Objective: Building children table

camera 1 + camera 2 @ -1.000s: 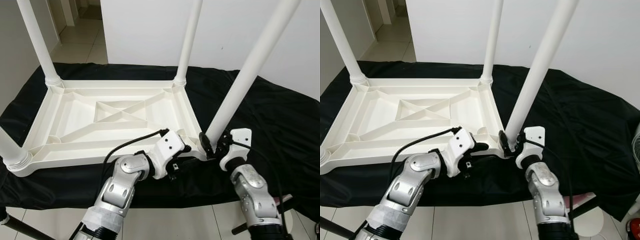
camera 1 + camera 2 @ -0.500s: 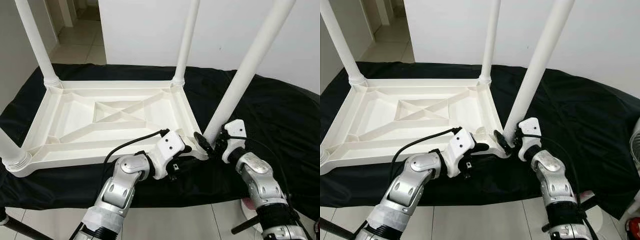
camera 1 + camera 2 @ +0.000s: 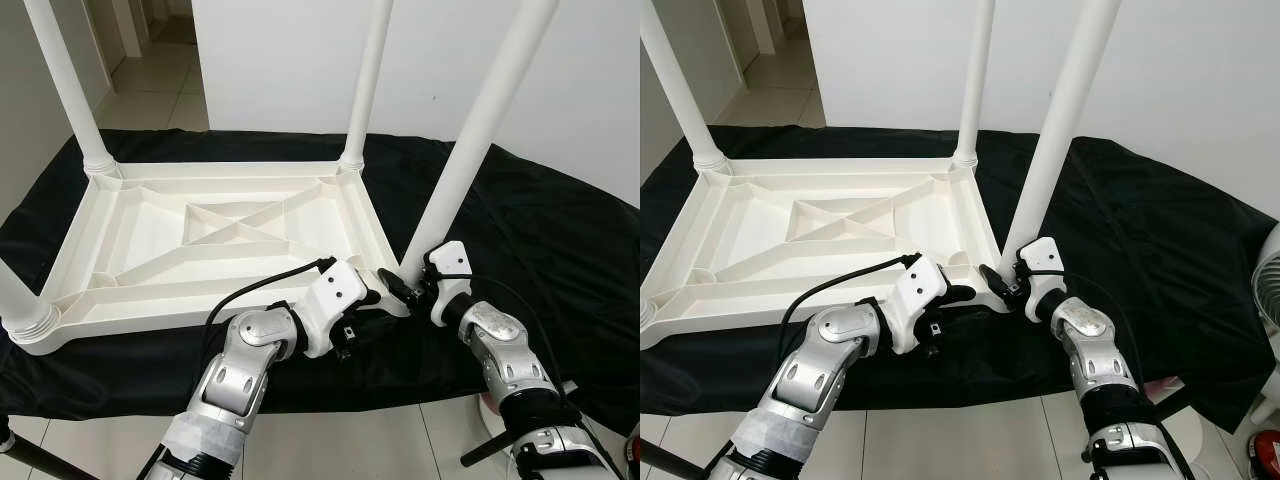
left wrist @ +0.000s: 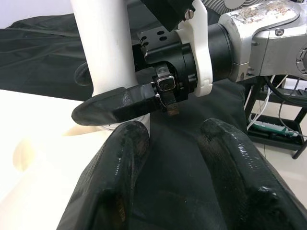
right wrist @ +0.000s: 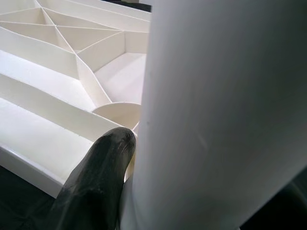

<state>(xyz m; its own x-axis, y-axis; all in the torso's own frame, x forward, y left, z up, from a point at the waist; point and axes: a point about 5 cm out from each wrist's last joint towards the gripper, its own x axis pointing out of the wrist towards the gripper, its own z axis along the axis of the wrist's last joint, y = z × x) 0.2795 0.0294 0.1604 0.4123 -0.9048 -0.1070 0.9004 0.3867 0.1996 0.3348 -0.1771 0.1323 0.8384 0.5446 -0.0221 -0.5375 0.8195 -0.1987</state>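
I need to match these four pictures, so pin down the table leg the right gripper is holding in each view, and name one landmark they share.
Left eye view: leg slants up from the tabletop's near right corner, right gripper at its base.
Right eye view: leg, same corner.
Left wrist view: white post, black finger across it.
Right wrist view: leg up close, beside one finger.
Shared landmark: ribbed tabletop.

Both silver arms reach forward and inward, wrists nearly meeting. The left gripper (image 4: 168, 158) points toward the right wrist, fingers parted. The right gripper (image 3: 408, 287) has its black fingers closed around something.
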